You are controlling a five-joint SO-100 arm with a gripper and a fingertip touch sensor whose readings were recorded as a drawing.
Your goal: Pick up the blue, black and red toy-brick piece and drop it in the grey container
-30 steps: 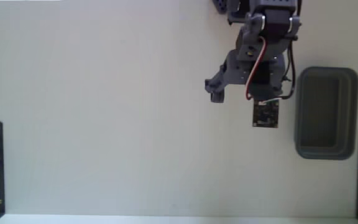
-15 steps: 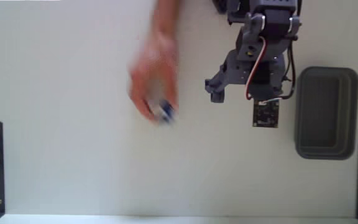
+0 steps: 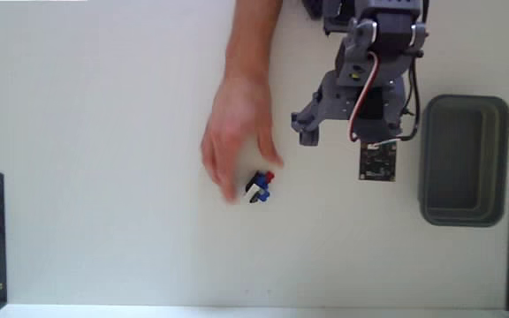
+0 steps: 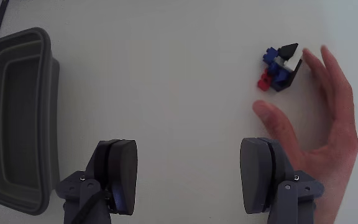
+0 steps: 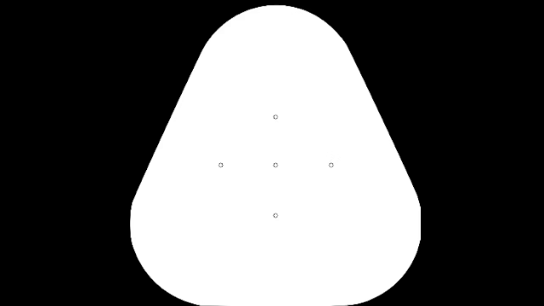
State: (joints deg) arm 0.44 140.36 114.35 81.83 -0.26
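In the fixed view, the toy-brick piece (image 3: 259, 187) is seen on the bench (image 3: 104, 177), just beside a person's hand (image 3: 235, 132), at about eight o'clock from the gripper (image 3: 307, 132); the grey container (image 3: 464, 160) lies at three o'clock.

In the wrist view, the gripper (image 4: 191, 180) is held apart and empty. Pickup is judged not yet begun; a reach toward one o'clock is called for once the hand is clear.

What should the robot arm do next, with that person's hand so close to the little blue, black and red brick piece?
Probably wait a moment. A person's bare hand lies right beside the small blue, black and red toy-brick piece on the white table. The open two-finger gripper is empty and off to one side. Once the hand is gone, swinging over the piece looks sensible.
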